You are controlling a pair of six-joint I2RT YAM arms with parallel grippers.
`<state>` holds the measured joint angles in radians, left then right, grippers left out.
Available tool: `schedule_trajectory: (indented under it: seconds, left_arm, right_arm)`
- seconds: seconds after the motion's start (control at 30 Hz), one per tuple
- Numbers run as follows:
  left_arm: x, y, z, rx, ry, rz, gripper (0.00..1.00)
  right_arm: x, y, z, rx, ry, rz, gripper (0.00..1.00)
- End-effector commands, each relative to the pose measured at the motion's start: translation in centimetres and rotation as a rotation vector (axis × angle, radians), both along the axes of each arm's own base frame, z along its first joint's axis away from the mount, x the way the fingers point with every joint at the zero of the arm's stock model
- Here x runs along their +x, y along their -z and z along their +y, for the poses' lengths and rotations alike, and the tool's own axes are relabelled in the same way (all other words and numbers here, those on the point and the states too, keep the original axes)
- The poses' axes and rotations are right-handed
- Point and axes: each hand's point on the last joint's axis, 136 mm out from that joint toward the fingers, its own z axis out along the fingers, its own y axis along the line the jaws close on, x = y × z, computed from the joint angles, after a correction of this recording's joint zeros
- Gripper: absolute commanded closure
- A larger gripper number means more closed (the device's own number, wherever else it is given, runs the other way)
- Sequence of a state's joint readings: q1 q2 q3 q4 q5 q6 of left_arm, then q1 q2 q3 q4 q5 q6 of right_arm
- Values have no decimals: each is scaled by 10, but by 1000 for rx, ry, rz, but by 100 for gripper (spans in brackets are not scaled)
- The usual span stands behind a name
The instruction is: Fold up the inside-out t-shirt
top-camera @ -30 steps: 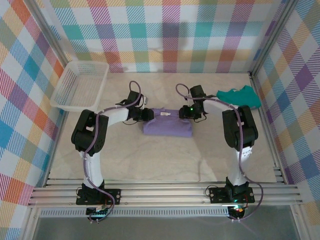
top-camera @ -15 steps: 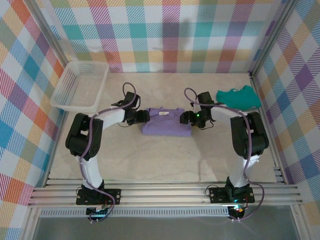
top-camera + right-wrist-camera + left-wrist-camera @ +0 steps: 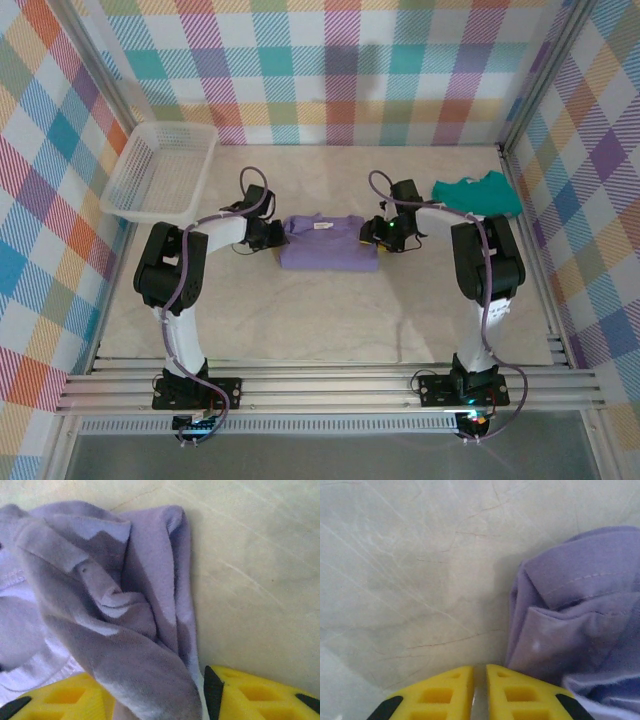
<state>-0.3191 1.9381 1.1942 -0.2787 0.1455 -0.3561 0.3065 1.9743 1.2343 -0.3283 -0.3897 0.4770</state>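
Lying on the surface [image 3: 300, 320] as a compact rectangle, the inside-out t-shirt [image 3: 328, 245] looks nearly folded, the left pincer [image 3: 480, 675] pressed together beside it while the right pincer [image 3: 155, 695] is still open around its bunched edge, which needs smoothing.

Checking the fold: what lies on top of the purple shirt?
A small white tag shows on the shirt. Its right edge bunches in the right claw; the layers beneath are covered.

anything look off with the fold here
Yes. The shirt is a rough rectangle, but its right end is bunched in loose, twisted folds between the fingers of the right gripper instead of lying flat. Its left end looks rumpled too.
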Motion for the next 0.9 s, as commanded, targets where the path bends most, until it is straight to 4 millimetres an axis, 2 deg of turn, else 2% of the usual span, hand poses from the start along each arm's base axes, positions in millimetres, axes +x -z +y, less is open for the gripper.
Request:
schedule_trajectory:
  seconds: [0.0, 0.23, 0.3, 0.4, 0.5, 0.53, 0.57, 0.67, 0.73, 0.87]
  left_arm:
    - [-25, 35, -20, -73, 49, 106, 88]
    - [-25, 31, -24, -97, 54, 98, 94]
    - [-25, 30, -25, -102, 59, 97, 95]
    - [-25, 27, -23, -95, 55, 91, 96]
    - [-22, 18, -19, -80, 40, 68, 93]
    - [-19, 11, -16, -68, 25, 53, 85]
    - [-16, 3, -10, -49, 2, 33, 76]
    - [-5, -30, 8, -14, -69, -60, 52]
    - [-11, -51, 25, 19, -115, -90, 38]
    - [-22, -88, 36, 23, -141, -159, 32]
  right_arm:
    - [1, -5, 60, 181, -116, -35, 54]
    - [-6, -1, 62, 164, -113, -20, 55]
    - [-5, 0, 65, 178, -114, -19, 58]
    - [2, -4, 64, 164, -115, -48, 70]
    - [12, -23, 57, 139, -144, -128, 90]
    - [16, -30, 51, 113, -164, -162, 97]
    - [18, -38, 43, 76, -190, -197, 100]
    - [23, -61, 8, -86, -261, -296, 100]
    - [24, -75, -20, -220, -315, -338, 100]
    - [37, -110, -79, -474, -370, -411, 100]
